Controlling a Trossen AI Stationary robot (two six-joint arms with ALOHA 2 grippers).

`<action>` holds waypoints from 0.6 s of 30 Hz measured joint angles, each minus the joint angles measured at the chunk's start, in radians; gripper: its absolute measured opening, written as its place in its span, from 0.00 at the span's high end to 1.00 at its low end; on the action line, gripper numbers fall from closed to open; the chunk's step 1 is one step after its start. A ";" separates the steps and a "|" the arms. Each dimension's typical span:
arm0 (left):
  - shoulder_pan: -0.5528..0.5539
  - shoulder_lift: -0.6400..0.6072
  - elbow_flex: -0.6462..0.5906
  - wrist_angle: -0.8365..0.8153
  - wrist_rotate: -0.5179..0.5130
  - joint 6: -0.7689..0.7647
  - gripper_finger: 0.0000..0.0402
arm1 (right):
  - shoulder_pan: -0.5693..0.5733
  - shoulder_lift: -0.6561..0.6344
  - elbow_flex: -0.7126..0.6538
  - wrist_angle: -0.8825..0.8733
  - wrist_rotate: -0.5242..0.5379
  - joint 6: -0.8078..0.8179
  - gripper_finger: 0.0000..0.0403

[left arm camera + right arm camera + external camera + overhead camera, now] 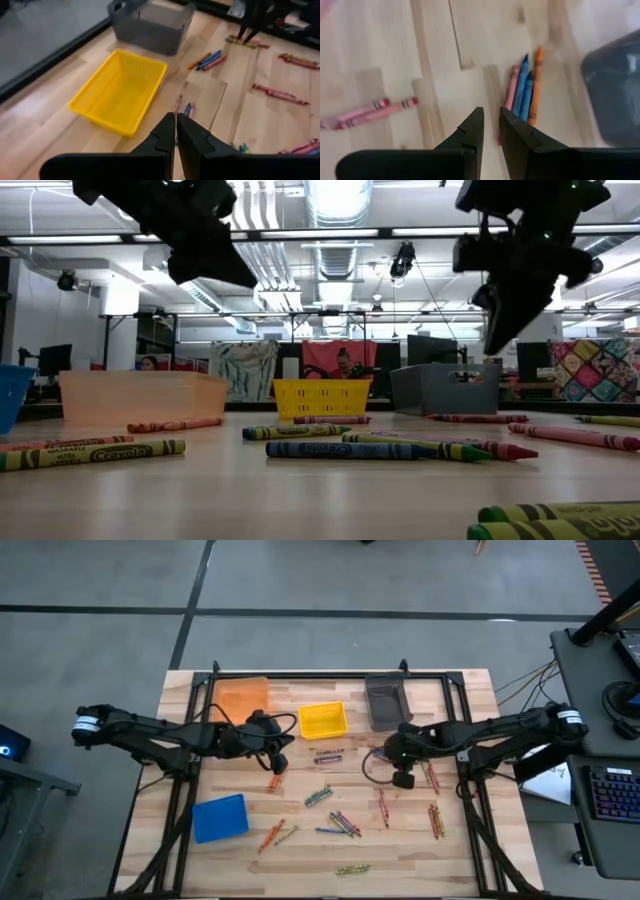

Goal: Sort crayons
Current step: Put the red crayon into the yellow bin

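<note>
From above, the thin wax crayons (335,822) lie all over the middle and front of the wooden surface (450,850). The yellow plastic basket (323,720) by the back edge looks empty, so most sorting is left.

From low down, both arms hang above them.

The left fingers (176,131) are shut, holding nothing.

The right fingers (491,125) show a small gap, empty.

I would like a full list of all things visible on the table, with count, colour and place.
orange bin: one, orange, far left of table
yellow bin: one, yellow, far middle
grey bin: one, grey, far right
blue bin: one, blue, near left
crayons: about two dozen, mixed colours, scattered over the middle and right
left gripper: shut, empty, near yellow bin
right gripper: slightly apart, empty, above the red, blue and orange crayons
</note>
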 joint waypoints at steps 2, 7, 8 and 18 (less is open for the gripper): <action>0.000 0.006 0.004 0.019 0.000 0.018 1.00 | 0.008 0.035 0.000 -0.002 0.001 -0.002 0.87; 0.000 0.011 0.004 0.037 -0.022 0.046 1.00 | 0.023 0.113 0.000 0.007 0.014 0.001 0.87; 0.000 0.011 0.004 0.035 -0.041 0.050 1.00 | 0.023 0.126 0.000 0.007 0.017 0.000 0.87; 0.000 0.011 0.004 0.041 -0.079 0.098 1.00 | 0.023 0.220 0.000 0.018 0.038 0.003 0.87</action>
